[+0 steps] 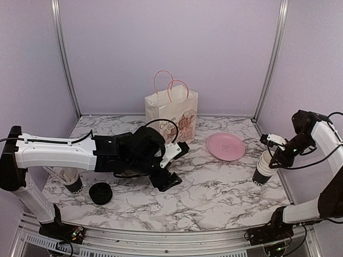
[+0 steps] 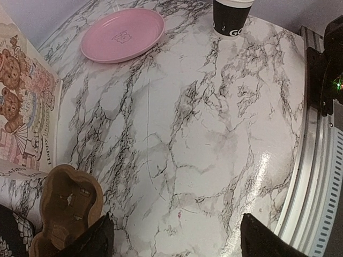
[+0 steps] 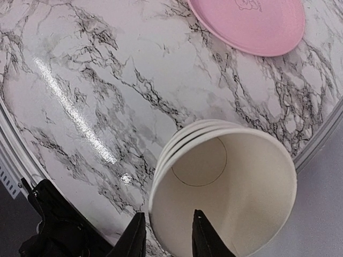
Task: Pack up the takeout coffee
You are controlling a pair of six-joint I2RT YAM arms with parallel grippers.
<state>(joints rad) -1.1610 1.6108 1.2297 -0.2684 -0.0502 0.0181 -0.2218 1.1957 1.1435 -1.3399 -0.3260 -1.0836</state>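
In the left wrist view, the top edge crops the cup stack (image 2: pixel 231 21) but not its lettering; from above, the left arm (image 1: pixel 64 152) hides part of the lower edge of the bag (image 1: pixel 170 110).

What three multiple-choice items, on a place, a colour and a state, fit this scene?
1. Where are the fingers of the right gripper? A on the plate; B astride the rim of the top cup; C flat on the table.
2. What colour is the plate? A pink; B green; C white.
3. How is the left gripper? A shut on the plate; B shut on the top cup; C open, empty.
Key: 1 B, one finger is inside the cup, one outside; 2 A, it is plainly pink; 3 C, its fingers stand wide apart over bare table.
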